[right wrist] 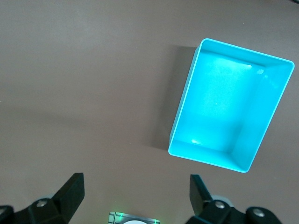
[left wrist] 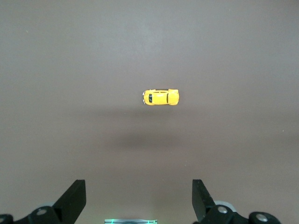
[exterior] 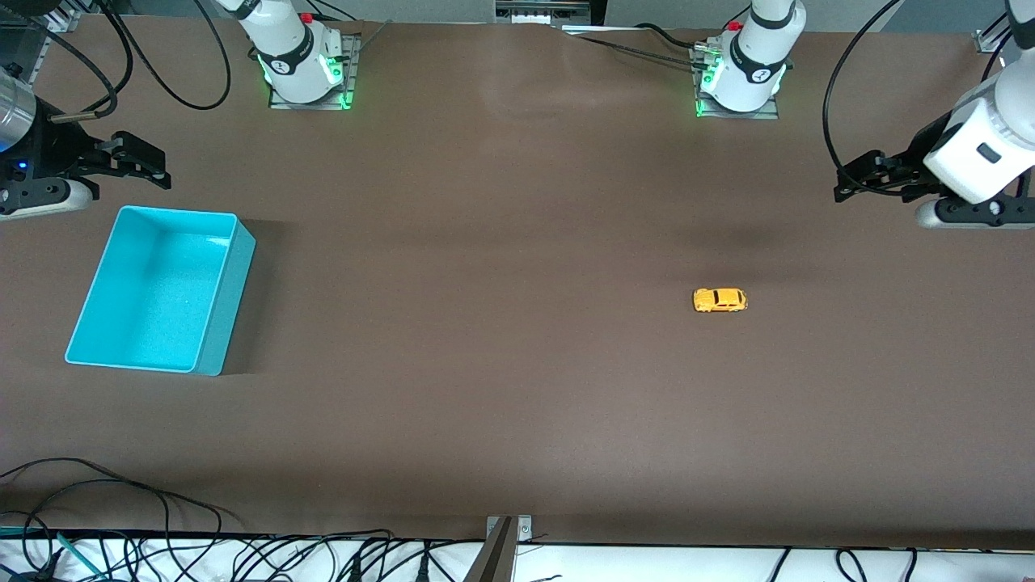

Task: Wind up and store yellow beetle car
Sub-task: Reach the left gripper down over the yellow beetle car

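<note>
The yellow beetle car (exterior: 720, 300) stands on its wheels on the brown table toward the left arm's end; the left wrist view shows the car (left wrist: 160, 97) alone on bare table. My left gripper (exterior: 859, 179) hangs in the air at that end of the table, open and empty, with its fingers (left wrist: 74, 198) spread wide. At the right arm's end my right gripper (exterior: 145, 160) hovers beside the turquoise bin (exterior: 89, 303), open too, nothing between its fingers (right wrist: 72, 191). The bin (right wrist: 182, 112) is empty.
Both arm bases (exterior: 303, 69) stand along the table edge farthest from the front camera. Loose black cables (exterior: 121, 501) lie at the table edge nearest that camera. A metal bracket (exterior: 505, 537) sits at the middle of that edge.
</note>
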Controlling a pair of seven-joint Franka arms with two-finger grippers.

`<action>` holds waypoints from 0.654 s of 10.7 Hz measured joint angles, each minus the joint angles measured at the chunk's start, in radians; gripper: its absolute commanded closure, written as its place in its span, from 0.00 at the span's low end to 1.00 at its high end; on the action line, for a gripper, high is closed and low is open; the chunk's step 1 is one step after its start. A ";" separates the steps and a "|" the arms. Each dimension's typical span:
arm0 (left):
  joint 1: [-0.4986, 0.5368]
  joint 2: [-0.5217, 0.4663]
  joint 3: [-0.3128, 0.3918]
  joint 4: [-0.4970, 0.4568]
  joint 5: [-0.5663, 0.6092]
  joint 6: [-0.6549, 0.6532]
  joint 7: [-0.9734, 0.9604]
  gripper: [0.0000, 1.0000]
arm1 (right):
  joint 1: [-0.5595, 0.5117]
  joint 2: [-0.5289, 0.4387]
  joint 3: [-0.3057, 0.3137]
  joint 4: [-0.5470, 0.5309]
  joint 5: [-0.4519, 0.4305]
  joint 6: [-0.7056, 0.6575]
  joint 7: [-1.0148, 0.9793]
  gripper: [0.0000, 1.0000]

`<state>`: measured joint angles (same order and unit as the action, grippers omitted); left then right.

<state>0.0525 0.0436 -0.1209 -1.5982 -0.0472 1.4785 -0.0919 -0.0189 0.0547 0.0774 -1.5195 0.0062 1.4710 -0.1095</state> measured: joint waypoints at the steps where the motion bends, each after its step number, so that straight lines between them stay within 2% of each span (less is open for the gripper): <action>1: -0.001 0.015 -0.001 0.000 0.000 -0.006 0.046 0.00 | 0.000 0.000 0.000 0.000 0.000 0.000 0.000 0.00; 4: 0.002 0.061 0.001 -0.002 0.000 -0.009 0.363 0.00 | 0.000 0.000 0.000 0.000 0.000 0.000 0.000 0.00; 7: -0.006 0.138 -0.001 -0.004 0.000 -0.008 0.538 0.00 | 0.000 0.000 0.000 0.000 0.000 0.000 0.000 0.00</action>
<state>0.0470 0.1812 -0.1219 -1.6020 -0.0472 1.4700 0.4464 -0.0192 0.0549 0.0774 -1.5199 0.0060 1.4709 -0.1098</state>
